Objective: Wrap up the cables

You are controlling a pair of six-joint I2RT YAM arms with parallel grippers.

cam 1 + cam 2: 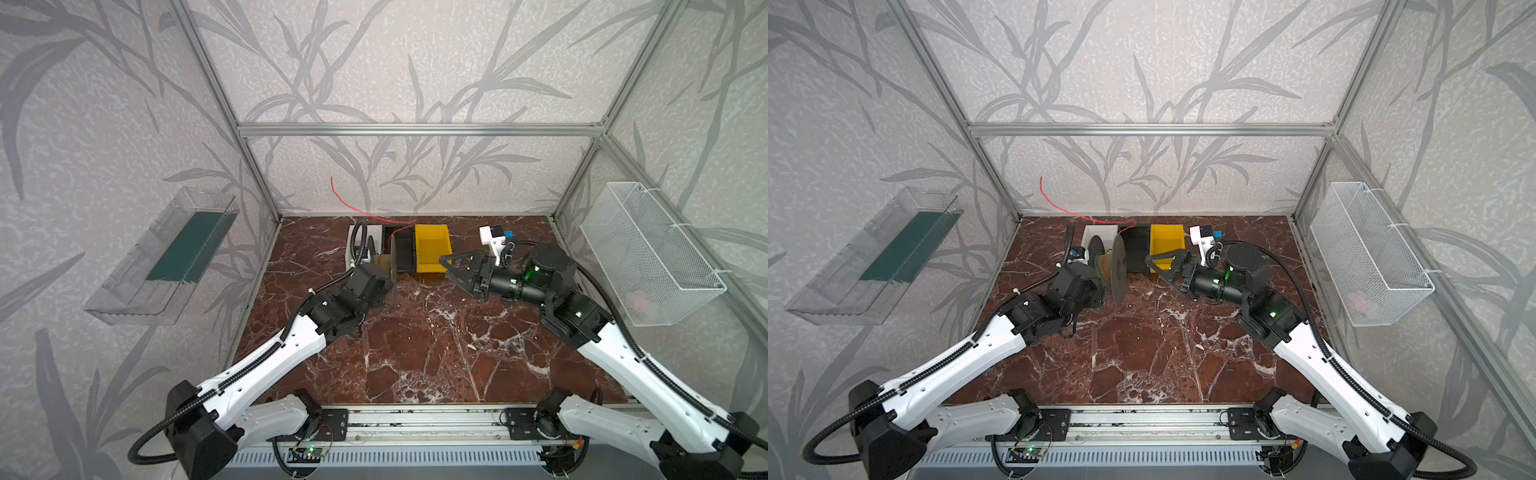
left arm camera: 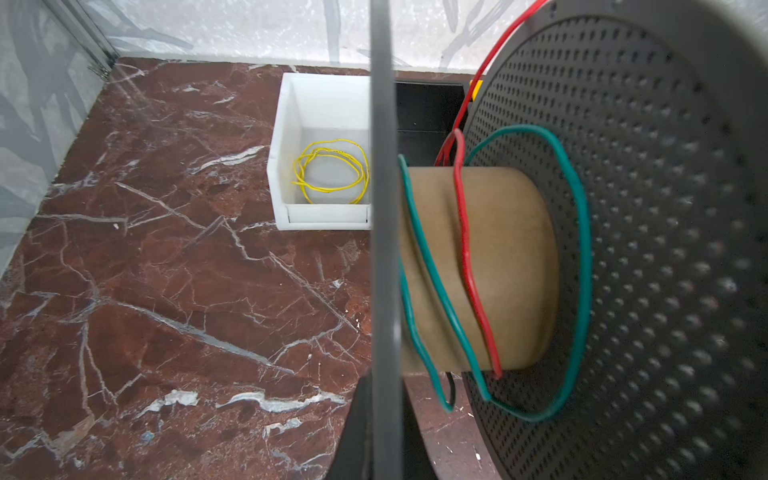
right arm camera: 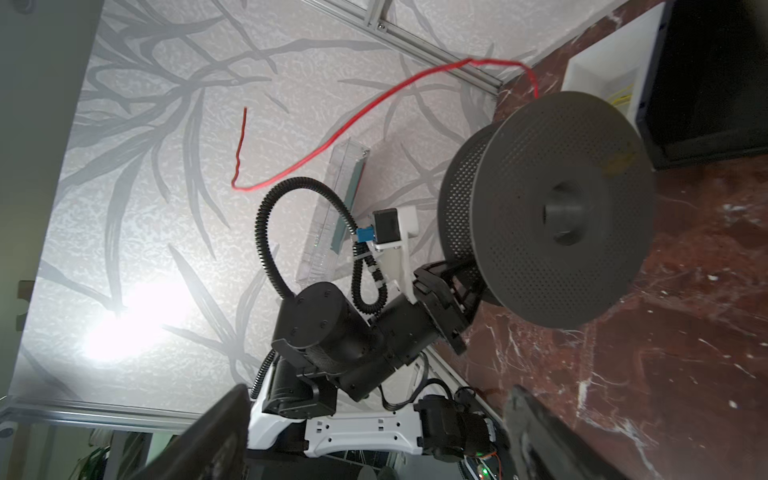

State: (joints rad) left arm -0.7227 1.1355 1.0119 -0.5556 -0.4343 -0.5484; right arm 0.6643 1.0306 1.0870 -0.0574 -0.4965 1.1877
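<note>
While left tool clamps the spool rim, right tool spread wide — empty, touching nothing.

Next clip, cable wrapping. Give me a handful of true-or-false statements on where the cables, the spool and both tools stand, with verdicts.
1. The yellow cable lies coiled in the white bin. True.
2. The red cable is fully wound on the spool. False: only a little of it lies on the core, and a long free end sticks up in front of the back wall.
3. The right tool is shut on the red cable. False: it is open and holds nothing, near the yellow bin.
4. The left tool grips the spool by a flange. True.
5. A green cable also loops around the spool's core. True.
</note>
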